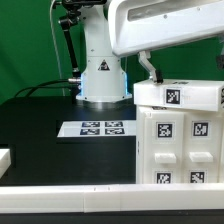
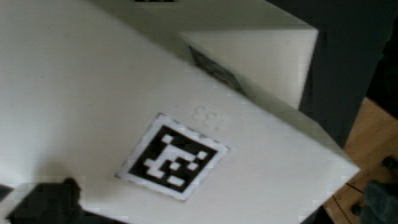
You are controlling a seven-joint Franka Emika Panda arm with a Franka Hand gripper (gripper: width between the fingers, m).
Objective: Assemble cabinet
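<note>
**Ana:** Exterior view first: where is the cabinet [image 1: 178, 135] sitting?

**Ben:** On the black table [image 1: 40, 130], at the exterior view's right, close to the camera. It is a white boxy body with a flat top piece, and its near face carries several black-and-white square tags. The arm [image 1: 160, 30] reaches in above it from the upper right. The marker board [image 1: 97, 128] lies flat near the robot base [image 1: 103, 80], well apart from the work.

**Ana:** And the gripper [image 2: 45, 203]?

**Ben:** Only a dark bit of a finger shows at the edge of the wrist view, but the jaws are fully open and hold nothing. That view is filled by a white panel face with one tag [image 2: 176, 158] on it, very close and tilted

**Ana:** So how should this step go?

**Ben:** My guess is the arm is working on the top of the cabinet. I would keep the motion slow and square to the panel; the smooth plastic looks likely to slide or tip if pushed off-centre
</note>
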